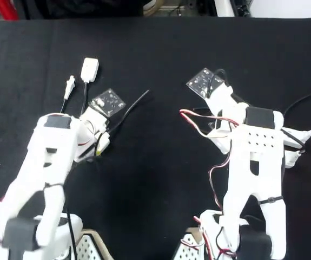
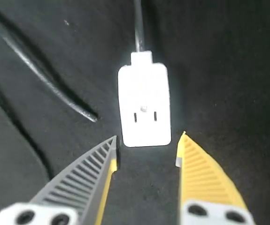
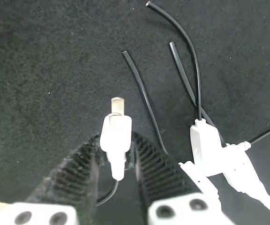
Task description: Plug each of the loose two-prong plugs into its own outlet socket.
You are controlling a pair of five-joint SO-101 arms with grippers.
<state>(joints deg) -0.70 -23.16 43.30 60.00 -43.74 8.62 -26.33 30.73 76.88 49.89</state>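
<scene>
A white outlet socket (image 2: 144, 105) lies face up on the black table, its two slots showing and its cable running away from it. My left gripper (image 2: 146, 143) is open just short of it, with one grey finger and one yellow finger (image 2: 203, 173) on either side of its near end. My right gripper (image 3: 118, 157) is shut on a white two-prong plug (image 3: 116, 133), whose prongs point away from the black fingers (image 3: 158, 173). Beside it lies a second socket (image 3: 205, 145) with a plug (image 3: 240, 168) in it.
In the high view, another white socket (image 1: 90, 69) and a small loose plug (image 1: 69, 85) lie beyond the left arm. Loose black cable ends (image 3: 142, 93) cross the black table (image 1: 155, 49). A joined white plug and socket (image 1: 301, 138) lie right of the right arm.
</scene>
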